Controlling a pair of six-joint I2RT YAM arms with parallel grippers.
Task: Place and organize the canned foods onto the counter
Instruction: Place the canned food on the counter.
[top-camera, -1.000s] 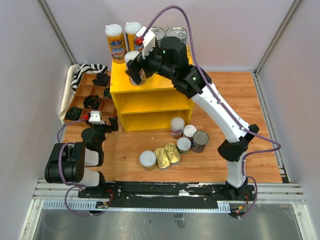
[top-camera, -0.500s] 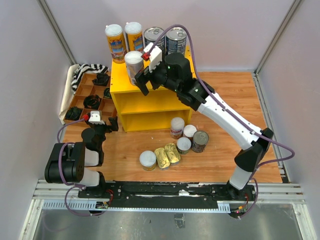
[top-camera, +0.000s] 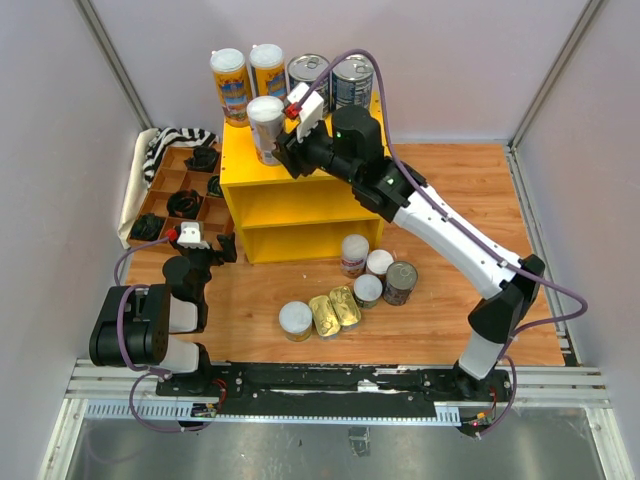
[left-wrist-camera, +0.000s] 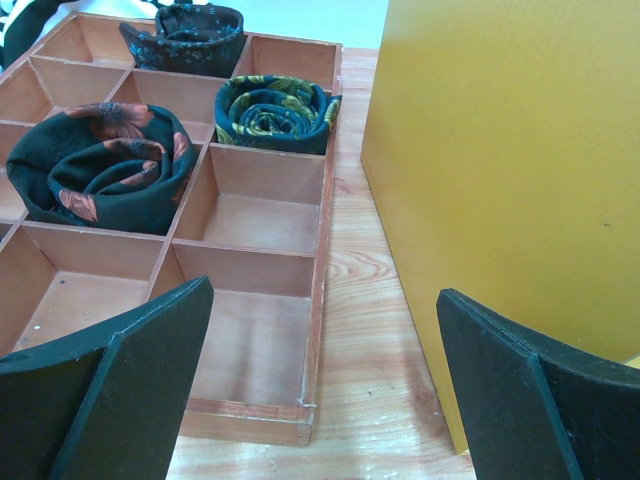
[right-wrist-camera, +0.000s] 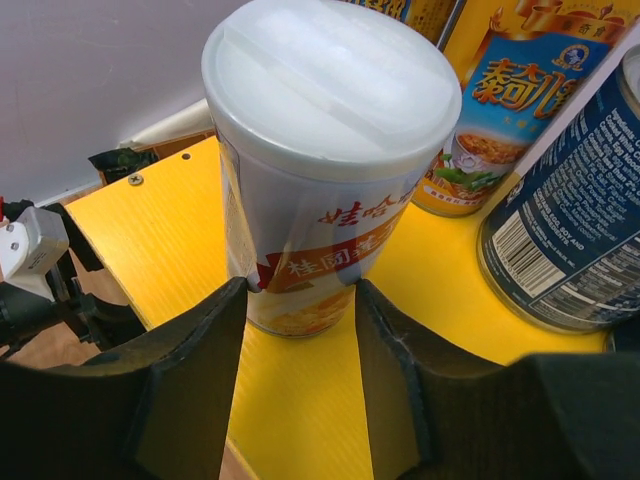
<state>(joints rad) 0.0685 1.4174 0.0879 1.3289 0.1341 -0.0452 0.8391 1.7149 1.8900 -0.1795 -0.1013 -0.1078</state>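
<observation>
On the yellow counter (top-camera: 240, 165) (right-wrist-camera: 300, 400) stand several canned foods: two tall yellow-labelled tins (top-camera: 229, 82), two silver-topped dark cans (top-camera: 352, 78) and a white-lidded tin (top-camera: 266, 120) (right-wrist-camera: 320, 150) in front of them. My right gripper (top-camera: 284, 157) (right-wrist-camera: 300, 290) hovers over the counter top, open with a narrow gap. Its tips sit at the base of the white-lidded tin, which stands upright on its own. Several more cans (top-camera: 379, 264) and two gold-topped tins (top-camera: 335, 310) lie on the floor in front. My left gripper (top-camera: 222, 248) (left-wrist-camera: 322, 292) is wide open and holds nothing.
A brown divided tray (top-camera: 160, 195) (left-wrist-camera: 322, 200) with rolled dark fabrics (left-wrist-camera: 105, 165) sits left of the counter, a striped cloth (top-camera: 165, 145) behind it. The counter's yellow side wall (left-wrist-camera: 500, 150) rises close to my left gripper's right finger. Grey walls enclose the wooden floor.
The right gripper came down a little at the white-lidded tin on the counter top and narrowed its jaws. The left arm has not moved.
</observation>
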